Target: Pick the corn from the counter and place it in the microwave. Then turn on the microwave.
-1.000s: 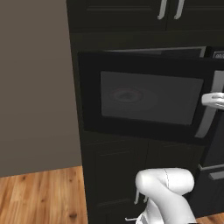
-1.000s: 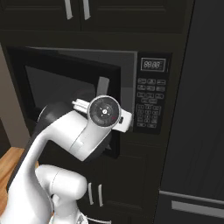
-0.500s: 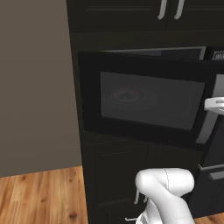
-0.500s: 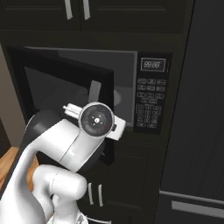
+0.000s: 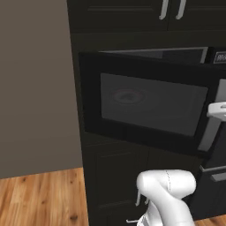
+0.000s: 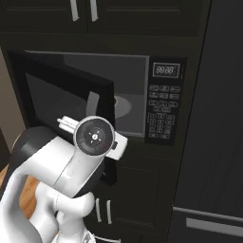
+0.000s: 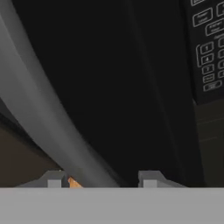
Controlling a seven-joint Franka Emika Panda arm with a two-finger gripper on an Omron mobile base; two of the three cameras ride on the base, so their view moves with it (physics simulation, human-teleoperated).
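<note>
Fingers (image 7: pixel 102 179) spread apart, tips at the bottom of the hand view with the door handle (image 7: pixel 39 109) running diagonally between them. Handle is a curved silver bar; it passes down through the gap, nearer the left tip. Nothing clamped: both tips stand clear of the bar as far as I can tell. Small orange patch just beside the left tip, can't tell what it is.

Past the handle: dark door face, and the keypad (image 7: pixel 209 52) at the upper right of the hand view, some button digits legible.

Right base view: wrist (image 6: pixel 95 137) sits in front of the free edge of the microwave door (image 6: pixel 66 102), which stands partly swung out to the left. Cavity behind it is lit grey, with part of the turntable plate (image 6: pixel 124 107) visible past the door edge. Display (image 6: pixel 166 70) above the keypad on the right side of the microwave (image 6: pixel 142 95).

Left base view: door window (image 5: pixel 150 103) faces the camera, handle at the right edge with a white part of the hand against it. Turntable shows faintly through the glass.

Corn: can't tell where it is; too dim through the glass to say.

Cabinet doors (image 6: pixel 83 12) above, wood floor (image 5: pixel 39 198) lower left.
</note>
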